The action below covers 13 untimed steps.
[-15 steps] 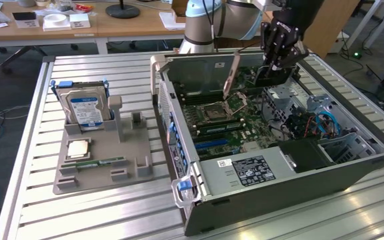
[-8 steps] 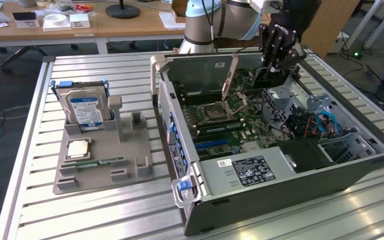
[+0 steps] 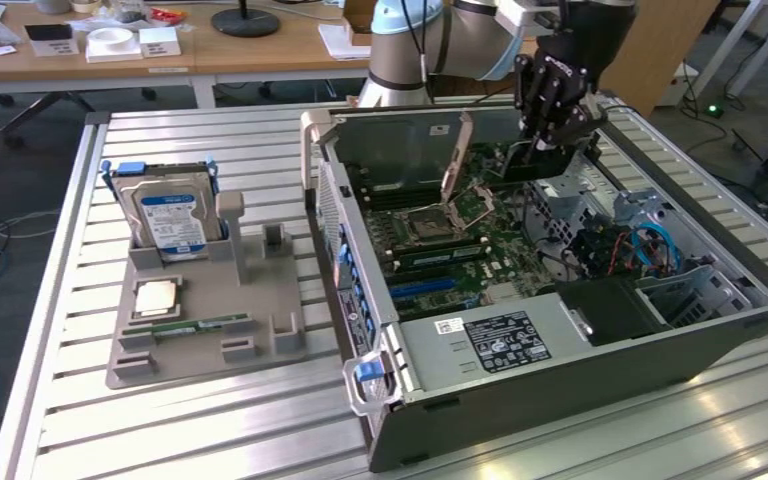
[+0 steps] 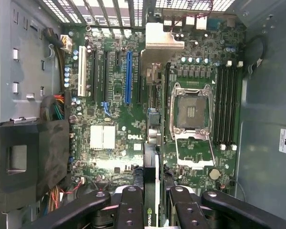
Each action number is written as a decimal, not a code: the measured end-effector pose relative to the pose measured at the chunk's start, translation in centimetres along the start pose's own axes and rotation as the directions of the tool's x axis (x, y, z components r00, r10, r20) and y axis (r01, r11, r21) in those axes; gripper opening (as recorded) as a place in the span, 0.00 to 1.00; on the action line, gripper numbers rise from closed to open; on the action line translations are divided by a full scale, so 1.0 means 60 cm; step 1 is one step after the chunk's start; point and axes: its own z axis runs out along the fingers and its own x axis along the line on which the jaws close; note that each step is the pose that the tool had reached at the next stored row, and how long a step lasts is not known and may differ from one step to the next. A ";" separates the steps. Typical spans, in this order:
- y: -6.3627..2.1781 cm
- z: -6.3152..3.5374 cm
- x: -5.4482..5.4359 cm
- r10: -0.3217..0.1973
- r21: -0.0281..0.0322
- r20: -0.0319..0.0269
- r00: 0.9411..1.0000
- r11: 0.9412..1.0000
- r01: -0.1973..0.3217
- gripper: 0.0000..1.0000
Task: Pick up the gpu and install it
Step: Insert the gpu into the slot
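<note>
My gripper point(image 3: 546, 138) hangs over the open computer case point(image 3: 704, 330), shut on the gpu point(image 3: 544, 162), a dark card held upright above the motherboard point(image 3: 451, 235) near the case's far end. In the wrist view the gpu point(image 4: 150, 191) shows edge-on as a narrow green and black strip between my two black fingers point(image 4: 130, 207), with my gripper point(image 4: 151, 200) closed around it. The card floats above the board, apart from it. Beyond its edge in the wrist view lie the blue expansion slot point(image 4: 128, 76) and the black slots beside it. The processor socket point(image 4: 192, 112) stands open.
A grey holder point(image 3: 204, 330) on the slatted table, at the exterior view's left, carries a silver hard drive point(image 3: 171, 220), a processor chip point(image 3: 157, 296) and a memory stick point(image 3: 201, 324). Inside the case sit the power supply point(image 3: 498, 340), blue cables point(image 3: 651, 250) and metal walls around the board.
</note>
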 end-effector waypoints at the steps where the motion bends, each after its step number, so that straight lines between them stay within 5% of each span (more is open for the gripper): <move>1: 0.000 0.001 0.000 0.000 0.000 0.000 1.000 1.000 0.000 0.26; 13: 0.019 0.011 0.000 0.000 0.000 0.000 1.000 1.000 0.000 0.26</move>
